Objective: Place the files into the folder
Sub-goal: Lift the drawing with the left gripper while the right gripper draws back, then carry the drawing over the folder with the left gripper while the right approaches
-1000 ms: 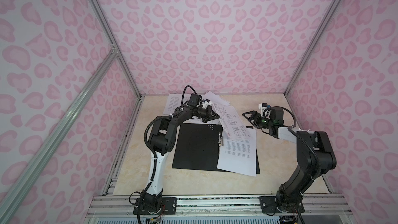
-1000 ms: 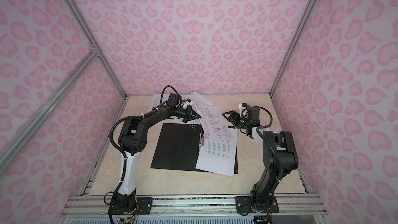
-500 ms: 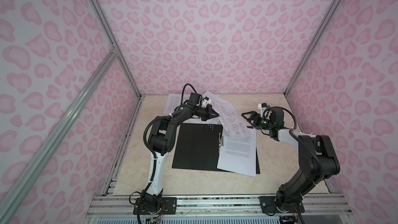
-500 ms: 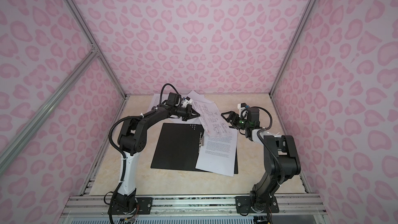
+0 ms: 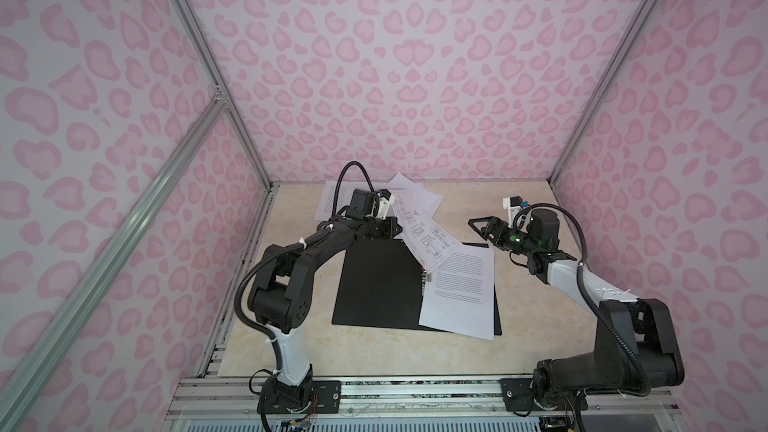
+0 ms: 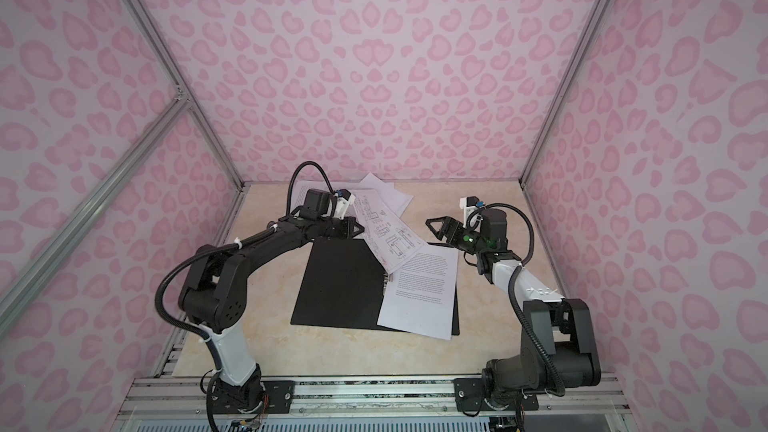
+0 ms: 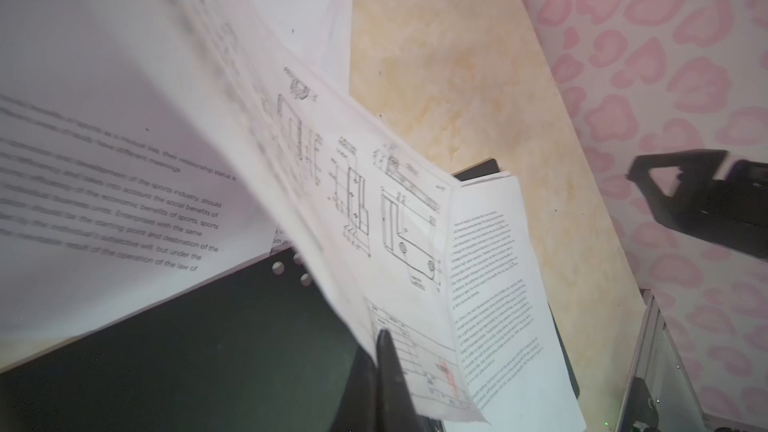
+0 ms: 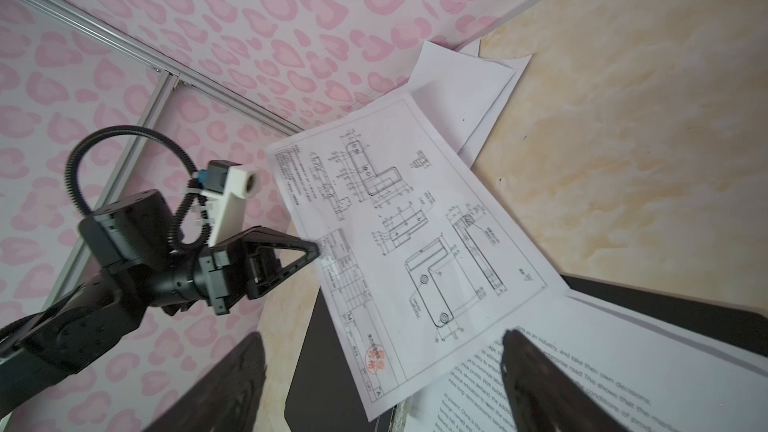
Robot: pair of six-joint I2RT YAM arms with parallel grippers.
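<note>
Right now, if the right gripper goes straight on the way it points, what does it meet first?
The right gripper would probably meet the drawing sheet held by the left gripper; depth is unclear.

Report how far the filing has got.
Done: the folder lies open, with a text sheet on its right half. In hand: the left pincer grips the drawing sheet over the folder; the right pincer is open and empty. Left: loose sheets at the table's back.
</note>
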